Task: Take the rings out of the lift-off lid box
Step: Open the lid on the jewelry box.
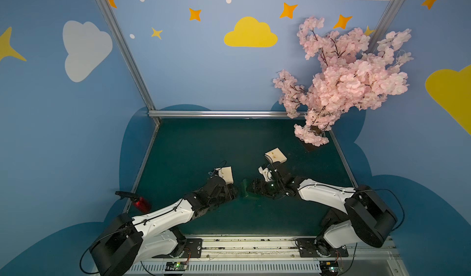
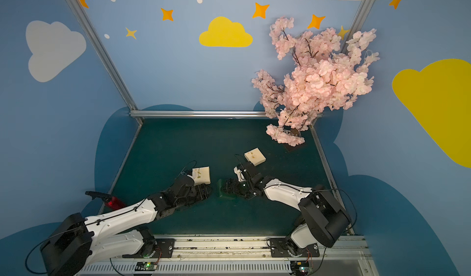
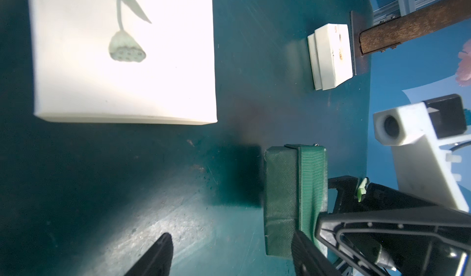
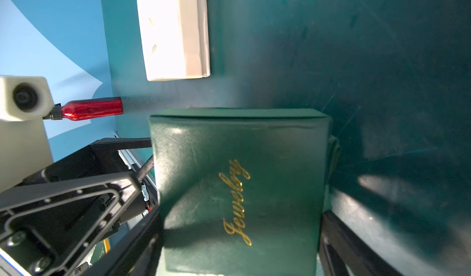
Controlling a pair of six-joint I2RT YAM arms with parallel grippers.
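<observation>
Your right gripper (image 4: 240, 236) is clamped on the dark green square box with gold "Jewelry" lettering (image 4: 237, 160). One finger is against each side, and the box sits mid-table on the dark green mat (image 1: 204, 144), between the two arms. Your left gripper (image 3: 232, 239) has its fingers spread apart. One fingertip is just beside the box's ribbed green band, without gripping it. The rings are hidden from every view. A cream square box printed with a lotus pod (image 1: 226, 175) lies just beyond the left gripper.
</observation>
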